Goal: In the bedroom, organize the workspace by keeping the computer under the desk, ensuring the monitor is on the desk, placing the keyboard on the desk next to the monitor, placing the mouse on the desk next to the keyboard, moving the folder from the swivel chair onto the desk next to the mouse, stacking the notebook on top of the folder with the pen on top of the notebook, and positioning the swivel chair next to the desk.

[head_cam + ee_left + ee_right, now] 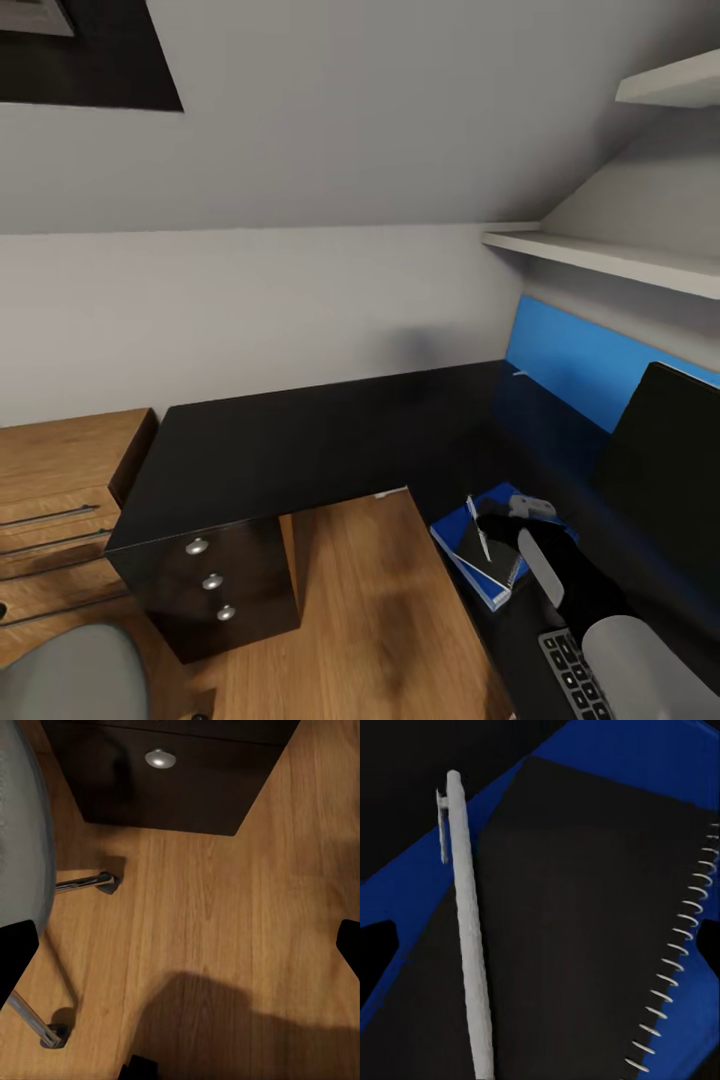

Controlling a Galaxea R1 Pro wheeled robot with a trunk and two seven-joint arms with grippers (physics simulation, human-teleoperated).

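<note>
Head view: one blue folder [452, 531] lies flat on the black surface [300, 440], just beside the keyboard [578, 672] on its far side. One black spiral notebook [490, 560] is stacked on the folder, and one white pen [482, 538] is in the air above it, long axis running roughly from the keyboard end away toward the wall. Monitor [665, 470] stands on the same surface, beside the stack. Right pincer [528, 508] hangs just above the stack's far corner; from here I cannot tell its spread. Three silver knobs on the drawer block [212, 582]. Swivel chair [65, 675] seat is near the drawers.

Left wrist view: left pincer's fingertips [16, 945] are spread wide, holding nothing, over the wood floor [217, 915]. Two chrome chair legs with castors; one knob.

Right wrist view: pen is in the air above the notebook cover, clip end toward the folder's exposed corner. Dark fingertips [375, 945] flank the stack, spread apart, touching nothing.
</note>
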